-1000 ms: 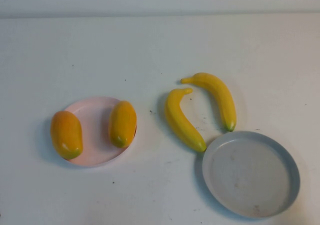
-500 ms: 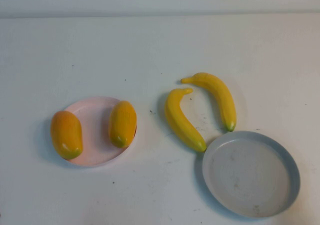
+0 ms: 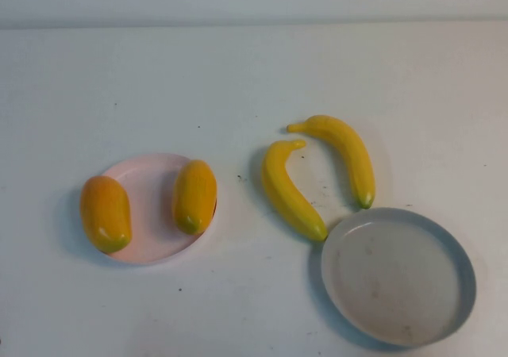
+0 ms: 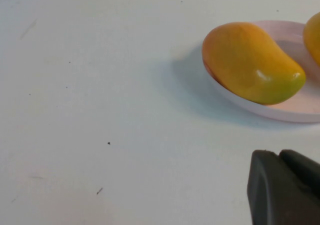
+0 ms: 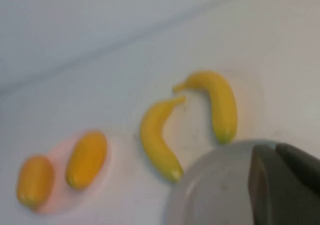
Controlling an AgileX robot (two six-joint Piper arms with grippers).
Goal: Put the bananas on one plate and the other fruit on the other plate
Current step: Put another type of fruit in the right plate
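Nothing had shifted since a second earlier: both bananas, the left one (image 3: 290, 192) and the right one (image 3: 345, 155), lay on the white table (image 3: 238, 79) just beyond the grey-blue plate (image 3: 464, 274), the left one's tip touching its rim. On the pink plate (image 3: 151, 198) sat two mango-like fruits; the left mango (image 3: 105, 213) overhung the rim, the right mango (image 3: 194, 195) lay inside. Neither arm showed from above. The left gripper (image 4: 286, 187) hung near the pink plate, mostly cut off, fingers pressed together. The right gripper (image 5: 285, 182) hovered short of the grey-blue plate, blurred, likewise closed on nothing.
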